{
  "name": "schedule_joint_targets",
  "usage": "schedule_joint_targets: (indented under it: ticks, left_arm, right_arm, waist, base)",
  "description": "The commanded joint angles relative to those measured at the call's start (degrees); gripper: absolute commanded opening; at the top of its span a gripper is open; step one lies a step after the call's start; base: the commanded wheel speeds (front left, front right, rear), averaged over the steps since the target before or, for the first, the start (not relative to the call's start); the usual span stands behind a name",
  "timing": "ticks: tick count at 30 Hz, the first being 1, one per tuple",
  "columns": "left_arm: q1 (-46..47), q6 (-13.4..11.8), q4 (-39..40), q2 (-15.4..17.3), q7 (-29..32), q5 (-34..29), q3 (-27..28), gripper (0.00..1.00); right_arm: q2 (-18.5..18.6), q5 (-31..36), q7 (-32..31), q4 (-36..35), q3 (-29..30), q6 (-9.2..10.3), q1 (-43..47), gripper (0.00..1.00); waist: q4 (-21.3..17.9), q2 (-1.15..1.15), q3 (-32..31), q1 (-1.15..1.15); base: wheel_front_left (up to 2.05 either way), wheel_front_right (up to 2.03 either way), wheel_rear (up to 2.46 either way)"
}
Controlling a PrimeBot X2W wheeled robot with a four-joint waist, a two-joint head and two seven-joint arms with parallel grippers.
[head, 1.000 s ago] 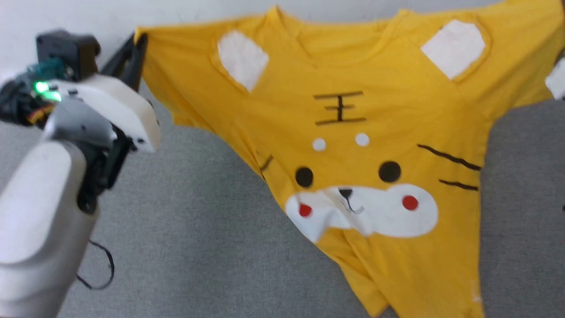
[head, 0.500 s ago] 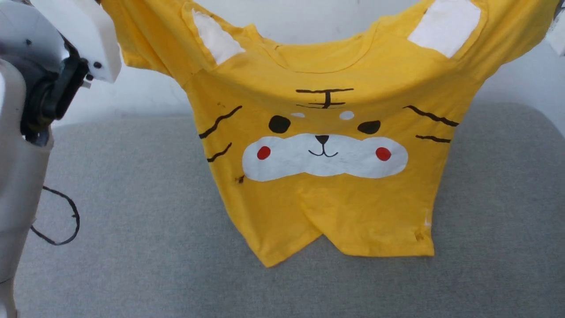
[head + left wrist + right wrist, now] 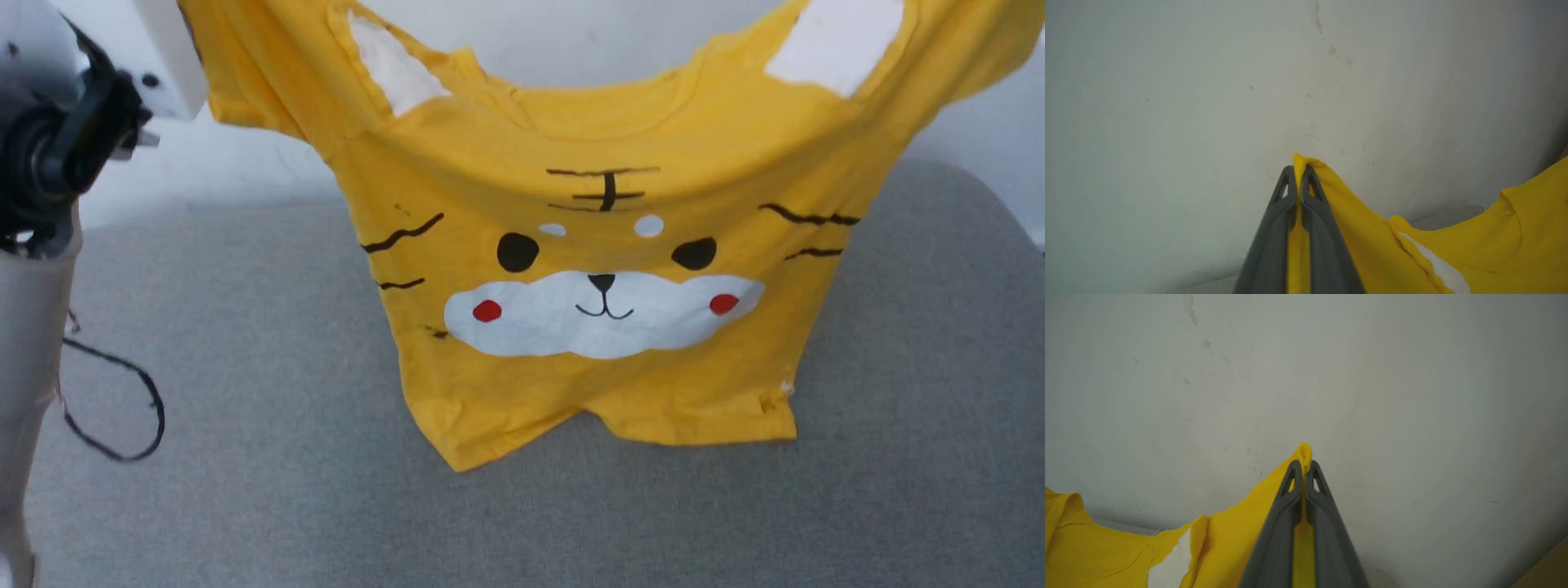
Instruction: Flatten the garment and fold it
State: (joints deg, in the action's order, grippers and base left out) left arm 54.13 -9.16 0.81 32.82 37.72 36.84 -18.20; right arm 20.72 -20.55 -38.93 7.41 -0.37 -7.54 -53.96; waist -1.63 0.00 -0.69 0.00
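**Tiger shirt hangs spread between two clamped grippers**

In the head view, the robot's pale left forearm (image 3: 28,343) with its black wrist joint stands at 9 o'clock. A thin black cable (image 3: 122,412) loops on the flat grey fabric surface (image 3: 245,506) at 8 o'clock. The bright yellow short-sleeved T-shirt (image 3: 596,384), printed with a tiger face, hangs from 11 to 1 o'clock with its collar sagging. Its hem reaches the grey surface near 6 o'clock.

In the left wrist view, the left gripper (image 3: 1298,173) has its two long dark fingers pinched tight on a yellow fold, and the cloth trails toward 4 o'clock before a scuffed white wall (image 3: 1167,81). In the right wrist view, the right gripper (image 3: 1303,467) is likewise clenched on a yellow fold, and the cloth falls toward 8 o'clock.
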Motion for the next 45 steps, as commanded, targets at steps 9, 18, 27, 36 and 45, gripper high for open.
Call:
schedule_joint_targets:
  ticks: [9,18,27,36,45]
  left_arm:
    - [19.3,-4.2,-9.6,-6.1,-8.9,-5.6,1.6,0.0]
    - [37.6,-4.3,-21.3,-8.7,-24.5,-10.8,3.3,0.0]
    - [41.5,2.8,-28.1,-10.9,-36.2,-8.7,3.4,0.0]
    - [35.1,9.4,-33.7,-11.7,-42.7,-7.0,1.2,0.0]
    - [19.2,12.9,-25.6,-9.6,-42.1,-3.5,0.0,0.0]
  right_arm:
    - [-3.2,6.3,2.7,8.7,-1.9,0.05,-18.5,0.0]
    - [-4.3,12.1,14.0,20.3,-6.2,0.05,-37.2,0.0]
    - [0.2,13.9,22.2,28.0,-10.3,0.05,-44.8,0.0]
    - [2.9,8.4,27.4,31.4,-16.3,0.05,-42.2,0.0]
    - [8.6,-6.0,29.9,20.0,-21.7,0.05,-27.6,0.0]
  waist:
    - [-0.2,0.0,18.5,0.0]
    - [-0.7,0.0,26.7,0.0]
    - [1.7,0.0,35.3,0.0]
    - [3.1,0.0,39.0,0.0]
    - [2.5,0.0,33.2,0.0]
  base:
    - [0.0,0.0,0.0]
    - [0.0,0.0,0.0]
    - [0.0,0.0,0.0]
    - [0.0,0.0,0.0]
    - [0.0,0.0,0.0]
